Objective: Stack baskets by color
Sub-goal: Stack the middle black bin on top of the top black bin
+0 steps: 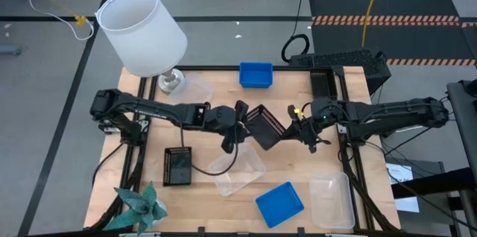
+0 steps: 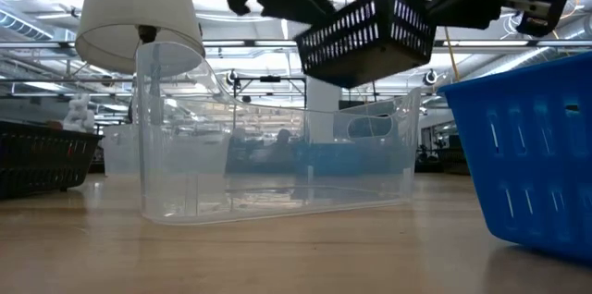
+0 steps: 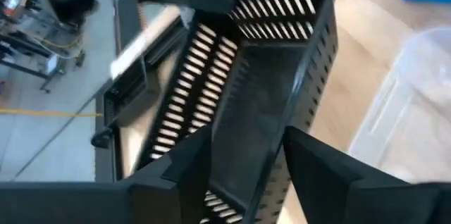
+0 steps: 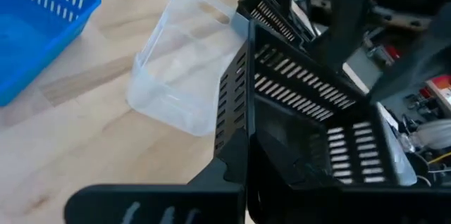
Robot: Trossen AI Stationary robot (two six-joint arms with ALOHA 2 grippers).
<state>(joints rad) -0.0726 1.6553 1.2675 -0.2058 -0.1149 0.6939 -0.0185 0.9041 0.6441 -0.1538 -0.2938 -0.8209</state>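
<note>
blue basket nearest | black basket aloft, tilted diagonally | right end effector pinches its rim, left still closing

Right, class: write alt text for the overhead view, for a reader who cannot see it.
Two robot arms meet mid-table, with a black basket tilted between the left gripper and right gripper. Around them on the wooden table lie two other black baskets, two blue baskets, clear baskets, a white lamp and a teal paper plant.
</note>
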